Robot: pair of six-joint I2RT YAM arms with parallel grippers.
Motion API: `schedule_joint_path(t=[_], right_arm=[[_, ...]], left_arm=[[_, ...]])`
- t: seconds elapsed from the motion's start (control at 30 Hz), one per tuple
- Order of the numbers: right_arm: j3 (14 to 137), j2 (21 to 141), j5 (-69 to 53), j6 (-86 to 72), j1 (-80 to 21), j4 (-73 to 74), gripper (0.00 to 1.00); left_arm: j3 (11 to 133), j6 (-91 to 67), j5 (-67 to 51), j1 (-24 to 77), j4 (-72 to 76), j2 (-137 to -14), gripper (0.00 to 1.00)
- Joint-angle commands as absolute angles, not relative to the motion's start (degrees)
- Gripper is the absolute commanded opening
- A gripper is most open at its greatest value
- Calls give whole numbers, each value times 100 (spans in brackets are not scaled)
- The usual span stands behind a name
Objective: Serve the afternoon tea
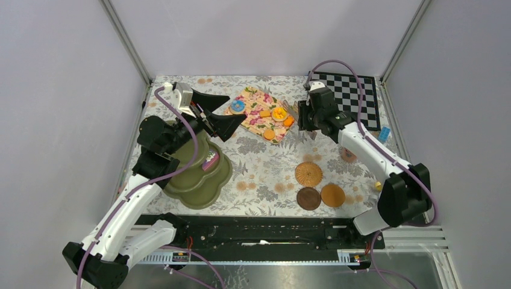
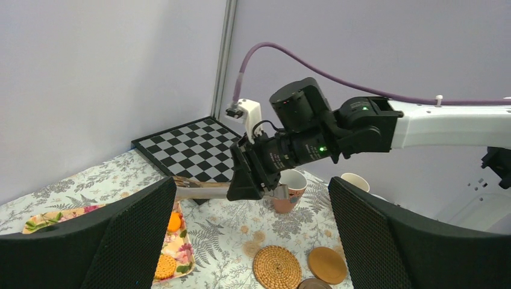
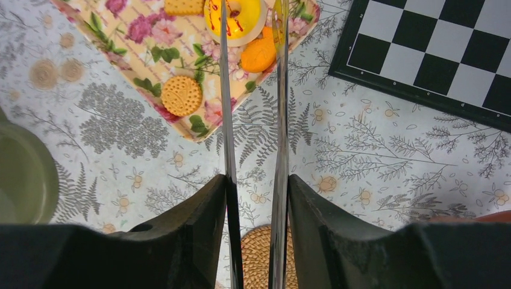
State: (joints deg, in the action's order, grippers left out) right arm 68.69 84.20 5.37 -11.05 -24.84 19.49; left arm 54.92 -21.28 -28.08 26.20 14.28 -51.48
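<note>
— How does the tea spread look?

— The toy pastries (image 1: 269, 135) are small and bright: a blue-iced doughnut (image 1: 237, 105), a yellow doughnut (image 3: 236, 13) with red drizzle, an orange bun (image 3: 259, 54), a rectangular biscuit and a ridged round biscuit (image 3: 182, 95). They lie on a floral tray (image 1: 252, 122) at the middle of the far edge.

— Which way does it run?

— The tray's long axis is diagonal, from far left to near right. Most of the pastries themselves are round and point nowhere.

— And the rest?

— The olive-green stand (image 1: 202, 192), scalloped, sits by the left edge, partly under the left arm (image 1: 129, 208). Three round coasters bunch close together toward the near edge, right of centre: a woven coaster (image 1: 308, 173), a dark brown coaster (image 1: 308, 198) and a tan coaster (image 1: 332, 195). The pale blue block (image 1: 384, 133) shows at the right edge. The brownish-pink mug (image 2: 293, 191) stands upright on the near side of the chessboard (image 1: 355, 99), which fills the far-right corner.

— The grippers?

— The right gripper (image 3: 256, 186) clamps the metal tongs (image 3: 227, 120), whose long axis points toward the left edge, over the tray. The blades stand slightly apart; one crosses the yellow doughnut and the other passes beside it. I cannot tell whether they pinch it. The left gripper (image 1: 234, 108) is spread wide and holds nothing, above the tray's far-left end.
</note>
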Motion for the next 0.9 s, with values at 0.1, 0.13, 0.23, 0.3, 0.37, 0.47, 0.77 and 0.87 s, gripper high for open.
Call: schedule_joint_path(t=[0.1,0.13,0.23,0.3,0.37,0.47,0.77,0.87], right_arm=[[7502,8964,587,-563,-2470,2212,49],[7579,9027,552,-544,-2470,2247,50],[7683,9162,411,-534,-2470,2264,50],[7720,9234,297,-536,-2470,2255,50],[7742,9291,251,-537,-2470,2262,50],[7773,9346,145,-545,-2472,2251,51],[7889,9511,36,-521,-2479,2257,56],[7944,9572,22,-531,-2479,2262,56]], left_arm=[[5546,-2136,-2901,2637,1723,-5125,99],[5546,-2136,-2900,2641,1723,-5123,99],[5546,-2136,-2902,2637,1723,-5133,99],[5546,-2137,-2905,2637,1723,-5137,99],[5546,-2140,-2904,2638,1727,-5133,99],[5546,-2149,-2916,2637,1730,-5149,99],[5546,-2170,-2931,2637,1745,-5168,99],[5539,-2179,-2943,2637,1749,-5164,99]])
